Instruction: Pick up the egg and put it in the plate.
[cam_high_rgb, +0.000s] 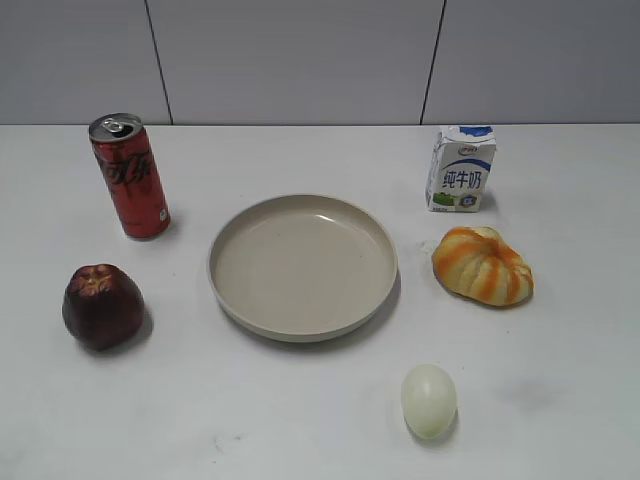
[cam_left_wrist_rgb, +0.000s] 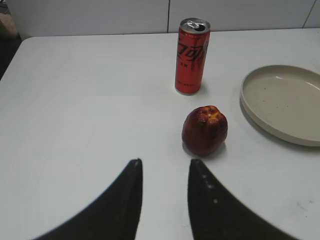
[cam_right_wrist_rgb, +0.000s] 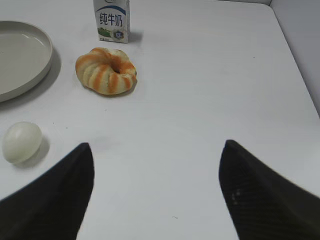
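Observation:
The pale cream egg (cam_high_rgb: 429, 400) lies on the white table in front of and to the right of the beige plate (cam_high_rgb: 225, 240). In the right wrist view the egg (cam_right_wrist_rgb: 21, 142) sits at the far left, left of and beyond my open, empty right gripper (cam_right_wrist_rgb: 157, 150); the plate's rim (cam_right_wrist_rgb: 46, 55) shows at the upper left. My left gripper (cam_left_wrist_rgb: 165, 165) is open with a narrow gap and empty, hovering short of the apple; the plate (cam_left_wrist_rgb: 250, 107) is at its right. Neither gripper shows in the exterior view.
A red soda can (cam_high_rgb: 130, 175) stands left of the plate, with a dark red apple (cam_high_rgb: 102, 305) in front of it. A milk carton (cam_high_rgb: 461, 168) stands to the plate's right, and an orange-and-white curved bread roll lies between carton and egg.

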